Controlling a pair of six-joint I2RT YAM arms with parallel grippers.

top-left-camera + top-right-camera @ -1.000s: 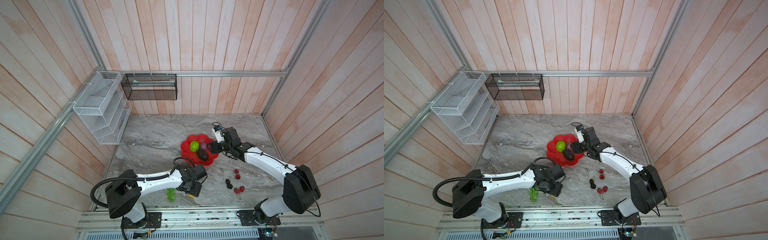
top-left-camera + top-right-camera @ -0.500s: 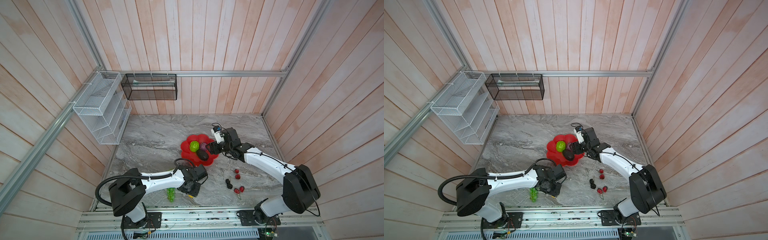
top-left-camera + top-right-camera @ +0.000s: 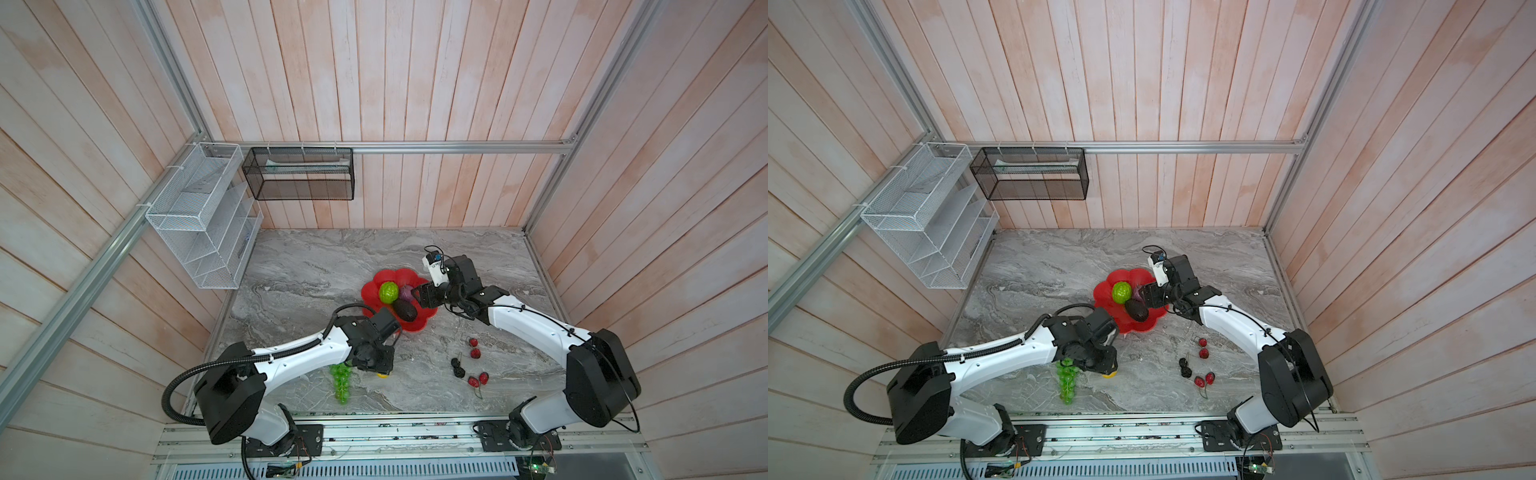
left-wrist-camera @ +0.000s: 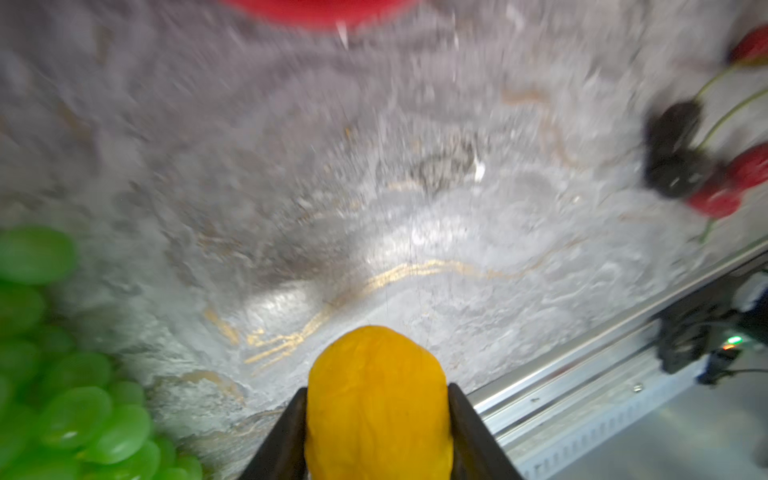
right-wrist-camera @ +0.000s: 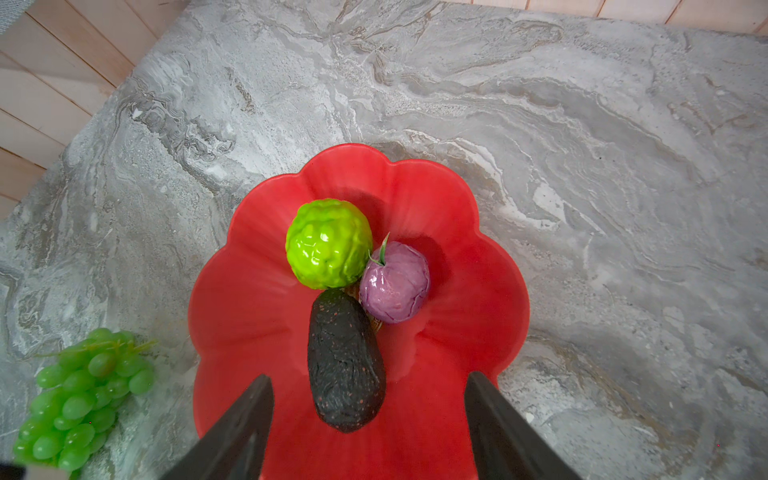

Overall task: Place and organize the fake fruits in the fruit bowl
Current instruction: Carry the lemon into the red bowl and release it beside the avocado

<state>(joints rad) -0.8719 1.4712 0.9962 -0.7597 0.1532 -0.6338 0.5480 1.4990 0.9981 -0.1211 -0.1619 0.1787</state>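
The left gripper (image 4: 377, 390) was clenched on the yellow, dimpled plastic lemon (image 4: 376, 424), over the grey marble tabletop (image 3: 311, 270) at about six o'clock from the glossy red scalloped fruit bowl (image 3: 374, 291) in both top views. The long green plastic grape bunch (image 3: 340, 382) lay at seven o'clock from the bowl. The small red and black stemmed berries (image 3: 473, 354) lay at four. Clustered inside the bowl sat the bumpy lime-green ball (image 5: 328, 243), the purple ball (image 5: 395, 282) and the dark avocado (image 5: 345, 361). The right gripper (image 5: 369, 378) hovered released over the avocado, its fingers clear of it.
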